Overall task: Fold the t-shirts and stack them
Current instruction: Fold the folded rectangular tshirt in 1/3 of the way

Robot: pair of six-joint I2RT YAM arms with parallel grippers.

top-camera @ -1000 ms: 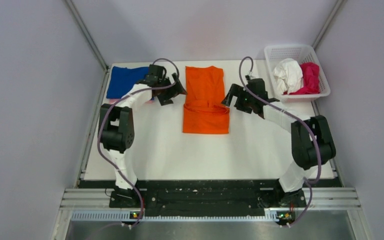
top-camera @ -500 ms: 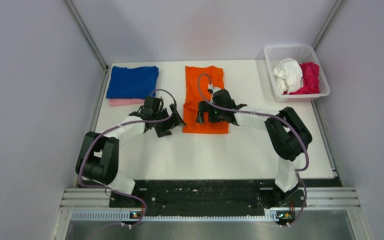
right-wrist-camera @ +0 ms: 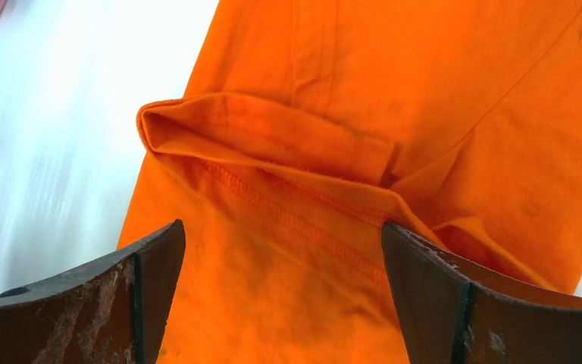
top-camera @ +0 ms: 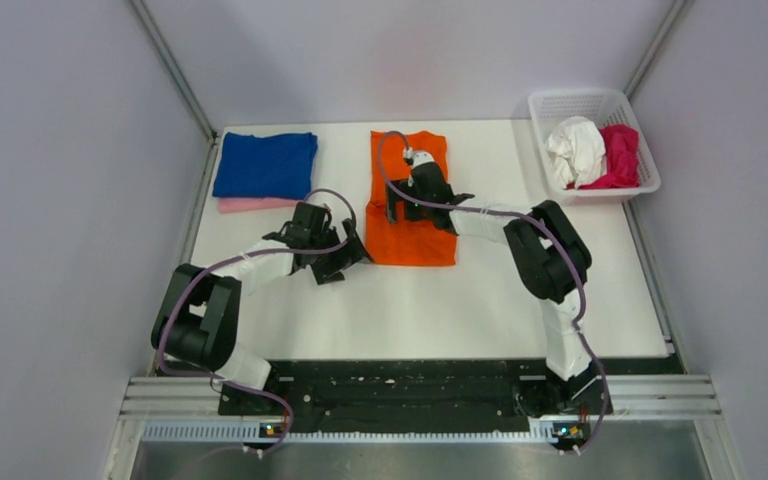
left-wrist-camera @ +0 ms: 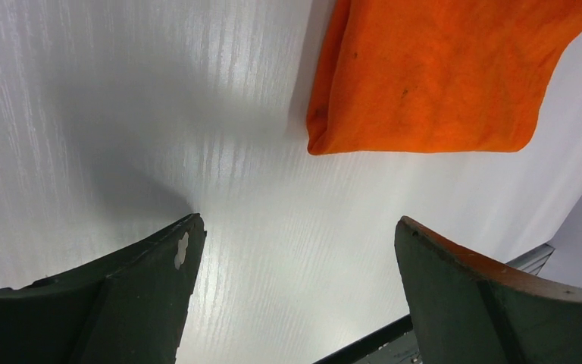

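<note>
The bright orange t-shirt (top-camera: 412,235) lies flat mid-table, its sides folded in; it fills the right wrist view (right-wrist-camera: 424,83) and shows in the left wrist view (left-wrist-camera: 432,76). My right gripper (top-camera: 415,210) (right-wrist-camera: 282,227) is open and empty, low over the shirt's middle by a folded sleeve hem. My left gripper (top-camera: 345,258) (left-wrist-camera: 297,224) is open and empty over bare table just left of the shirt's near-left corner. The royal blue t-shirt (top-camera: 265,164) lies folded on the pale pink one (top-camera: 250,204) at the far left. The white (top-camera: 574,150) and magenta (top-camera: 620,155) t-shirts sit crumpled in the basket.
A white lattice basket (top-camera: 560,100) stands at the far right corner. The white table (top-camera: 410,310) is bounded by grey walls on the left, right and back, and by a black rail along the near edge.
The left gripper came from beside the blue shirt toward the near side, to the orange shirt's near-left corner. The right gripper swung left from the shirt's right side to over its middle.
</note>
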